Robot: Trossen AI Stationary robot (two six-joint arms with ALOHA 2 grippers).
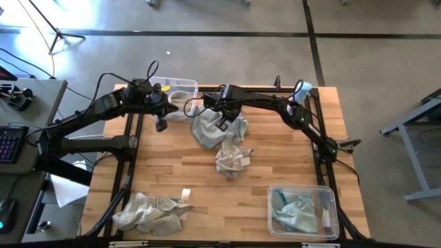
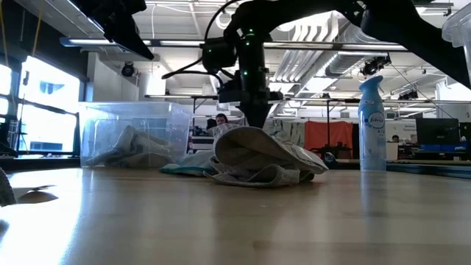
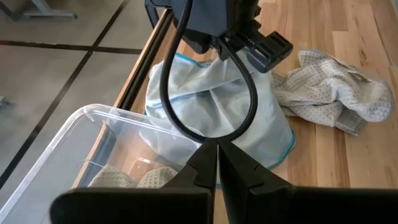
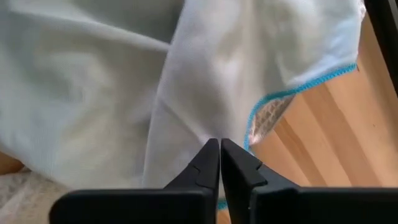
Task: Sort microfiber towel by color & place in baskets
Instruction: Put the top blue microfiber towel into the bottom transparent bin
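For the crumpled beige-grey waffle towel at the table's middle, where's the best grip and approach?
Probably straight down onto the raised fold at the top of the beige-grey waffle-weave towel: it lies bunched, not flat, so ridges stand up for pinching. The right tool hangs just beside it.

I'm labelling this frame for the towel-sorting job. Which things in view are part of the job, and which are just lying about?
Part of the job:
- teal towel, under the right end effector
- beige towel, mid-table
- beige towels, front left
- far basket, below the left end effector
- near basket, teal towels inside

Lying about:
- spray bottle
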